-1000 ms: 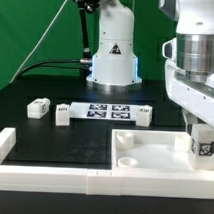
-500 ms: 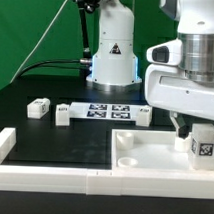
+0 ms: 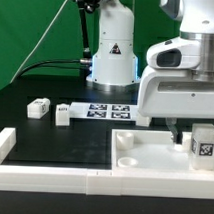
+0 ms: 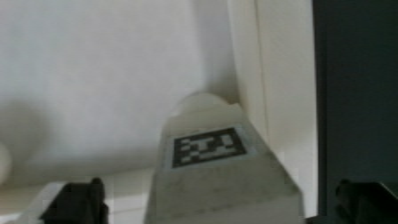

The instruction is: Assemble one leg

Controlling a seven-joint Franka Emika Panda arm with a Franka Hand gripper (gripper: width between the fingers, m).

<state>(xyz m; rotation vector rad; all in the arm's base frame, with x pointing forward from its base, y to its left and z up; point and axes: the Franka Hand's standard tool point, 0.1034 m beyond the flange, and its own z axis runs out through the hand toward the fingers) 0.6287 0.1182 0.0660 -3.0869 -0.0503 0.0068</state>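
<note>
A leg, a chunky white block with a black-and-white tag on its front face, stands upright in the large white tray at that tray's corner on the exterior view's right. My gripper hangs over it, open. In the wrist view the leg sits between my two dark fingertips, with a gap on each side, and my gripper's midpoint lies over it. Two more legs lie on the black table at the exterior view's left.
The marker board lies behind the tray. The arm's white base stands at the back, with cables to its left. A white rail runs along the front and up the left corner. My wide hand hides the table behind it.
My hand has turned about its upright axis and now shows a broad face reaching further to the exterior view's left, covering a leg behind it. The leg in the tray has stayed put.
</note>
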